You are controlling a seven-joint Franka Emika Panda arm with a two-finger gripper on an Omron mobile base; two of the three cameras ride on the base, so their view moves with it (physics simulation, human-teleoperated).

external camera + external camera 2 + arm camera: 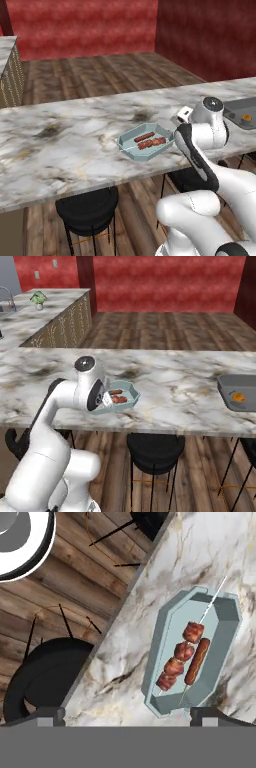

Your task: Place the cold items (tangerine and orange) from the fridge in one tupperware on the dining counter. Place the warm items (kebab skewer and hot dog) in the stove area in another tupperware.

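Note:
A light-blue tupperware [161, 639] sits near the front edge of the marble dining counter [60, 145]. Inside it lie the kebab skewer [179, 657] and, beside it, the hot dog [196, 661]. The same tupperware [127, 140] [131, 387] holds the kebab skewer [151, 144] and the hot dog [144, 136]. My gripper [129, 716] hovers above the counter edge beside this tupperware, open and empty. Further right stands a dark grey tupperware [235, 107] [225, 387] with one orange fruit [246, 118] [239, 397] in it; tangerine or orange, I cannot tell.
Black round stools [87, 207] [155, 448] [45, 672] stand under the counter's front edge over a wooden floor. A second counter with a small potted plant [38, 298] runs along the far left. Red walls close the back.

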